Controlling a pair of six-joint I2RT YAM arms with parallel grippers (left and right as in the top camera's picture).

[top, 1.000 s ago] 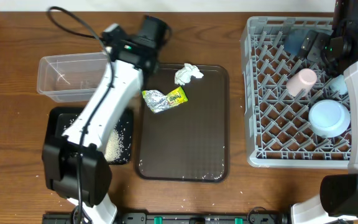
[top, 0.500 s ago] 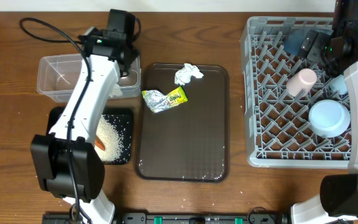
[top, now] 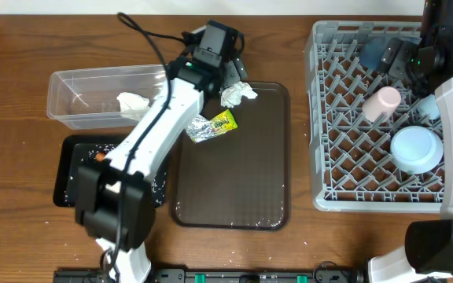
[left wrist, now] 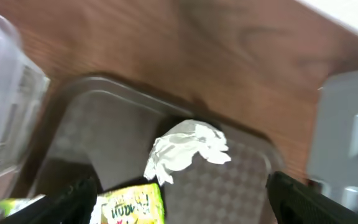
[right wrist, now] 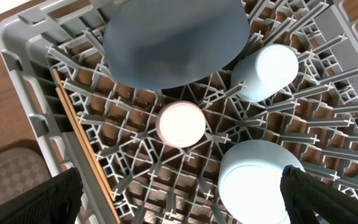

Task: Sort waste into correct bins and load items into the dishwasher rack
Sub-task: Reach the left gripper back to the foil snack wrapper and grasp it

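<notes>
Two grippers, both spread wide and empty. Left gripper [left wrist: 185, 202] hovers over the top edge of the brown tray [top: 242, 181] at centre of the overhead frame. Its dark fingers [left wrist: 73, 199] sit at the bottom corners of the wrist view with nothing between them.

Crumpled white wrapper [left wrist: 188, 149] lies on the tray near its top rim, just ahead of that gripper. Yellow-green wrapper [top: 208, 126] lies just below-left of it, also on the tray, beside the arm.

Clear tub [top: 69, 86] is upper left in the overhead view and holds a white wad [top: 132, 104]. Black bin [top: 65, 185] sits just below the tub, largely covered by the left arm. Carrot [top: 99, 156] shows as an orange bit inside it, with a few rice grains [top: 83, 149] nearby. The rice heap itself can't be seen.

Dishwasher rack [top: 321, 118] fills the right side. Right gripper [right wrist: 182, 199] hangs above it, fingers far apart at the lower corners of its wrist view, touching nothing.

In the rack, per the right wrist view:
- dark-blue bowl [right wrist: 173, 43] at top
- pinkish-white cup [right wrist: 181, 123] at centre
- pale-blue cup [right wrist: 269, 70] upper right
- small pale-blue bowl [right wrist: 260, 183] lower right

All of it rests on a wooden table [top: 22, 236].
</notes>
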